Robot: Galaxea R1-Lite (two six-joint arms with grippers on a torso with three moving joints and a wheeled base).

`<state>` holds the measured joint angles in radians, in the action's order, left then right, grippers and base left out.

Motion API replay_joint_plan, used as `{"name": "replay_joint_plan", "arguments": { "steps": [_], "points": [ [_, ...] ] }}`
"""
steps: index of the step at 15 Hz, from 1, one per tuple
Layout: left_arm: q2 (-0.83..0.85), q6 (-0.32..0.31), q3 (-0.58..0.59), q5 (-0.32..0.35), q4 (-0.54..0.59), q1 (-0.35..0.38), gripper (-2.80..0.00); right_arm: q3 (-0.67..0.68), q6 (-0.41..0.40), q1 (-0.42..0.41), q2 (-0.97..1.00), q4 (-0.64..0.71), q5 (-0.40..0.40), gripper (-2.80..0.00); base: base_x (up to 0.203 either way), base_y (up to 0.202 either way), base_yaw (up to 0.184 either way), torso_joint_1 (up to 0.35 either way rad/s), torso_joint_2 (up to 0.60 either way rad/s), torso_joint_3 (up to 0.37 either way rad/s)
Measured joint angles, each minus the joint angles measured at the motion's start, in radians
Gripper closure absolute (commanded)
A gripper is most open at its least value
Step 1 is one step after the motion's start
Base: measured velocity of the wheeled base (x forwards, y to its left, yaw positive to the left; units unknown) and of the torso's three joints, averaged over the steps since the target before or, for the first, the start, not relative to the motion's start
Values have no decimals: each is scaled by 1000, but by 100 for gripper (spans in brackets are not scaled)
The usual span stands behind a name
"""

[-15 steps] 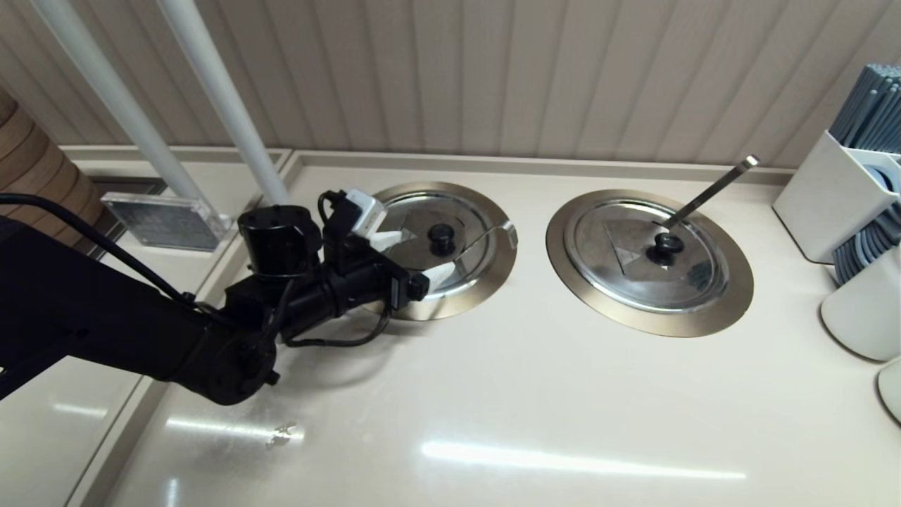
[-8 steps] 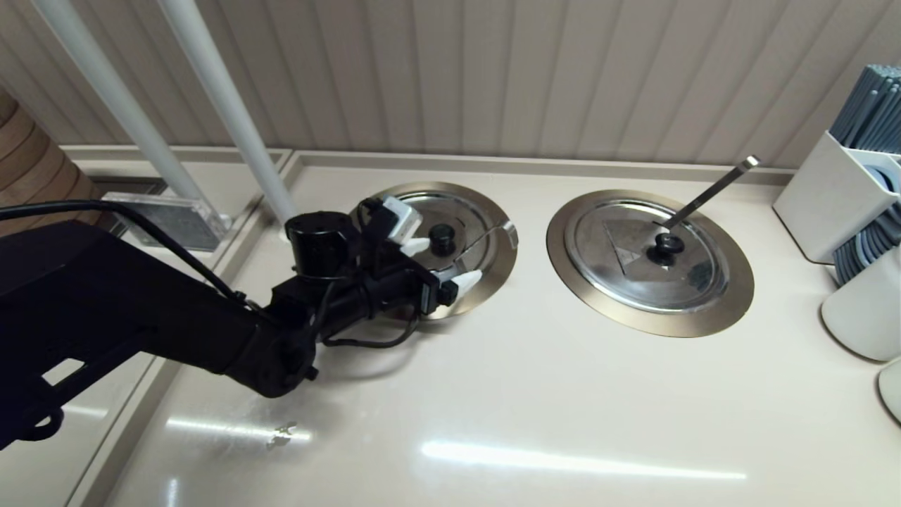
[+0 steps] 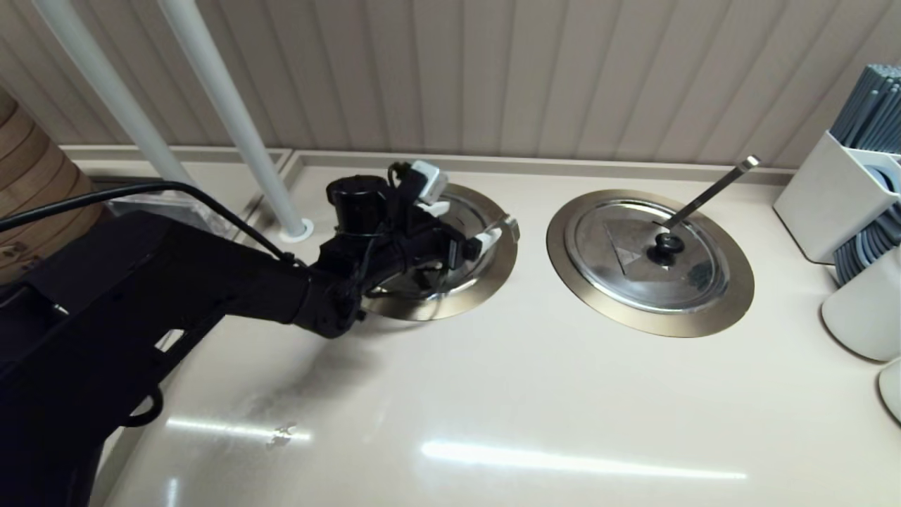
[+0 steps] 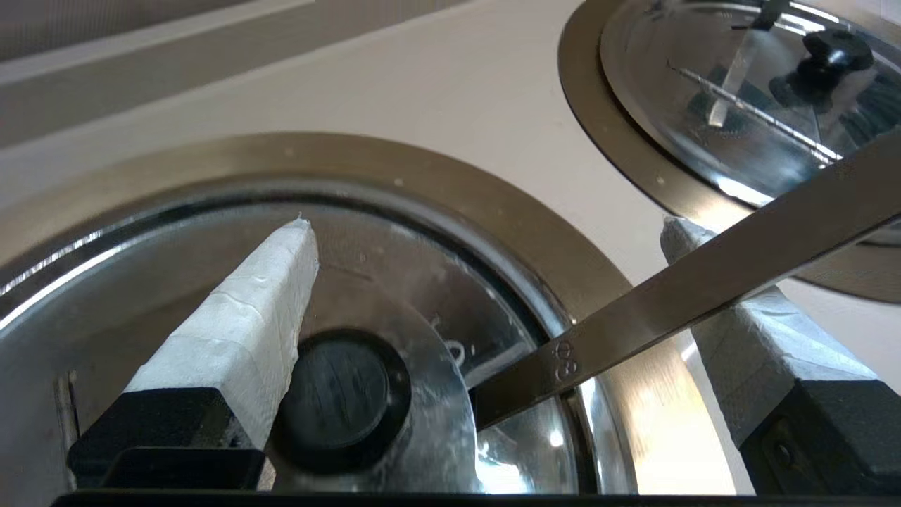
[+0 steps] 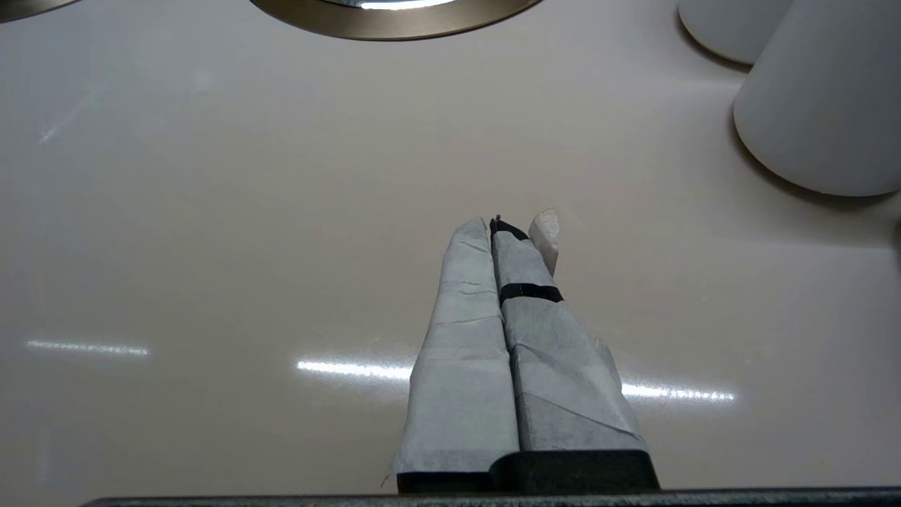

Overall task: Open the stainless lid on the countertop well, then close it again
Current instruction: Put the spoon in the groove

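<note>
My left gripper [image 4: 486, 232] is spread wide over the stainless lid [image 4: 394, 282], holding nothing. Its black knob [image 4: 341, 400] sits beside one fingertip [image 4: 281, 260]; the ladle handle [image 4: 704, 282] crosses between both.

The stainless lid [image 4: 422, 436] is shiny silver with a black knob [image 4: 341, 398]. Its well's rim [image 3: 486, 278] is brushed bronze-grey, the countertop [image 3: 493, 394] cream.

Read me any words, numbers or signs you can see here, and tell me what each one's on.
Stamped mark on the ladle handle, by the stainless lid: looks like "88" or "98", too unclear to settle.
Triangular mark on the other lid: a sign, no readable text.
Nothing else legible. Left gripper open over the knob; right gripper parked.
</note>
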<state>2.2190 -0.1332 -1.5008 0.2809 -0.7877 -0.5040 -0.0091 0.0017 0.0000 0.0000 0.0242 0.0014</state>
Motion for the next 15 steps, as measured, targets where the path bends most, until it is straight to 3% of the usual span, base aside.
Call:
{"name": "replay_joint_plan", "arguments": {
  "steps": [4, 7, 15],
  "points": [
    [115, 0, -287, -5, 171, 1, -280, 0, 0, 0, 0, 0, 0, 0, 0, 0, 0, 0, 0, 0],
    [179, 0, -427, -6, 273, 1, -280, 0, 0, 0, 0, 0, 0, 0, 0, 0, 0, 0, 0, 0],
    [234, 0, -479, -1, 290, 21, -280, 0, 0, 0, 0, 0, 0, 0, 0, 0, 0, 0, 0, 0]
  ]
}}
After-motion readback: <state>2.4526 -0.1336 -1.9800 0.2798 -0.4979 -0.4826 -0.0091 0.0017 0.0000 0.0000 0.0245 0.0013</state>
